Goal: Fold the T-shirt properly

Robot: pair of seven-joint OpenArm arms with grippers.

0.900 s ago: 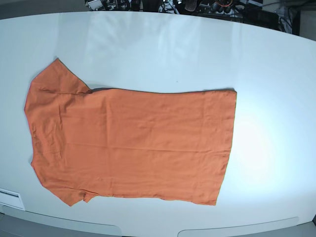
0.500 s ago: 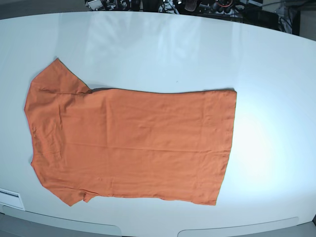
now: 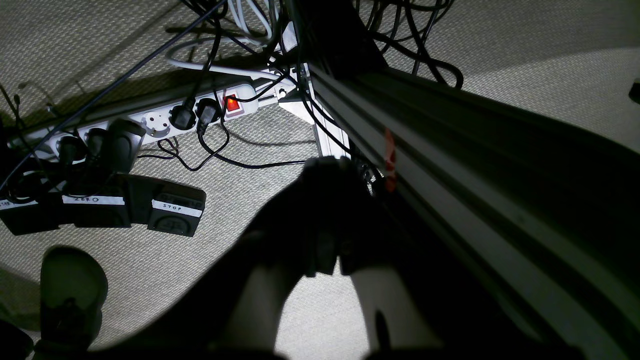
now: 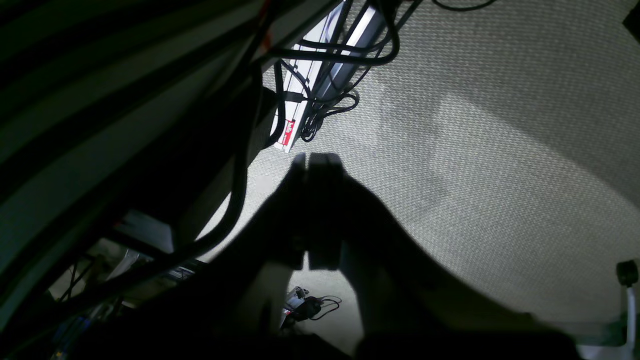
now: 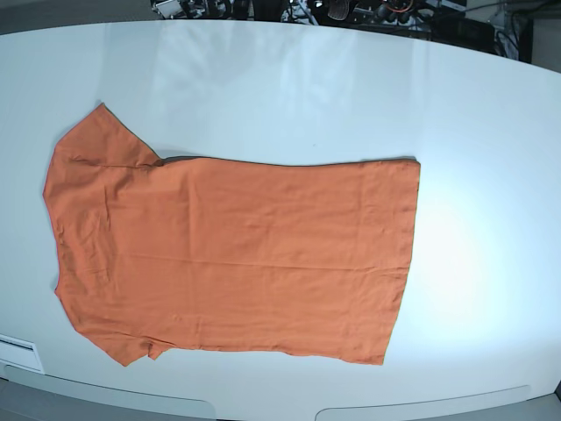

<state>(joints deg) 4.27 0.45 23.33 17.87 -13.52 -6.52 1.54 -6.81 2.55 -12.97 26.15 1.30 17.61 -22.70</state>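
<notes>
The orange T-shirt lies spread flat on the white table, sleeves and neck end at the left, hem at the right. Neither arm shows in the base view. My left gripper hangs below table level over the carpet, its dark fingers pressed together, shut on nothing. My right gripper also hangs low over the carpet, jaws shut and empty. Both are far from the shirt.
A white power strip with plugs and black cables lies on the carpet. Labelled black pedals sit beside it. The table's frame rail runs past the left gripper; a dark rail and cables hang by the right one.
</notes>
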